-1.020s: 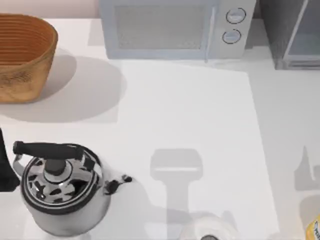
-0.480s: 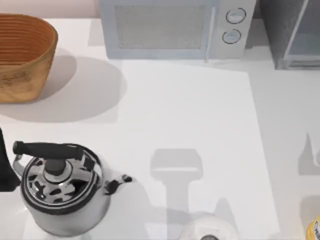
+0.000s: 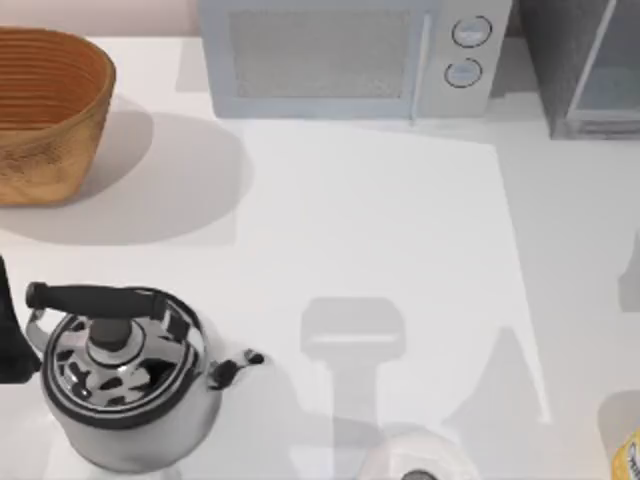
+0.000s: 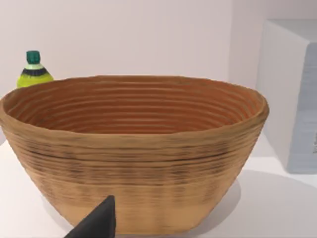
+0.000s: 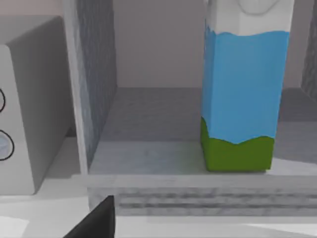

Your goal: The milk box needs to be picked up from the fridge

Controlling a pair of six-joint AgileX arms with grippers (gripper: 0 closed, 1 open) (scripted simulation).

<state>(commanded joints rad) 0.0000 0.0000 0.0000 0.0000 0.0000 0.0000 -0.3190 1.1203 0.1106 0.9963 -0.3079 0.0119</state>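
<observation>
Shadows near the white bench's [image 3: 380,230] right edge are spreading; right gripper's [image 5: 96,220] state unclear, facing the blue-and-white, green-based milk box [image 5: 242,89] standing inside the open grey fridge [image 5: 148,148].

Fridge [image 5: 94,99] front open; milk box [image 5: 240,94] upright on shelf, free room beside it twd speckled side wall.

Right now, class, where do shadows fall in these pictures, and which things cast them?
Top view: the basket throws a soft grey shadow to its right on the table; the kettle shades the surface beside it; a paddle-shaped shadow lies centre-bottom. Right wrist view: the milk box stands on the fridge floor, dim behind it. Left wrist view: the basket is shaded darker inside.
</observation>
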